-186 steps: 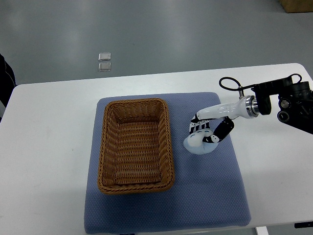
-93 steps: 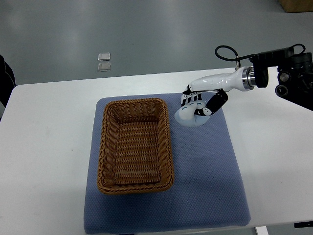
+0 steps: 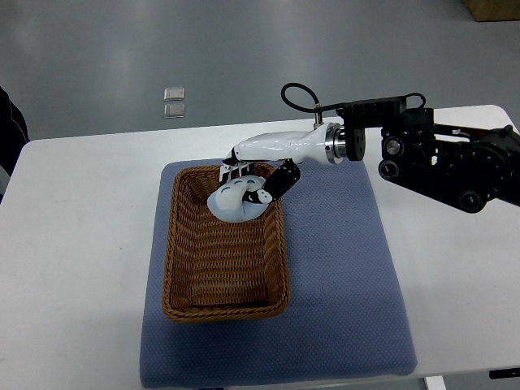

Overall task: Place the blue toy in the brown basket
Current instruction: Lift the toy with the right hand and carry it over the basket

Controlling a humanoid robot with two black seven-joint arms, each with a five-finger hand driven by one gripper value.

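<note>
The pale blue toy (image 3: 227,203) hangs above the far part of the brown wicker basket (image 3: 180,268), held in the fingers of my right hand (image 3: 246,185). That hand's white forearm reaches in from the right, across the basket's far right corner. The basket lies on the left half of a blue mat (image 3: 345,276), its long side running away from me. Part of the toy is covered by the black-and-white fingers. My left arm does not show.
The mat lies on a white table (image 3: 73,244). My right arm's black shoulder housing (image 3: 447,162) sits over the table's far right. Two small clear squares (image 3: 173,102) lie on the grey floor beyond the table. A dark shape (image 3: 8,130) stands at the left edge.
My right hand has lifted the blue toy off the mat's right side and carried it left, from beside the basket to above its far end.
</note>
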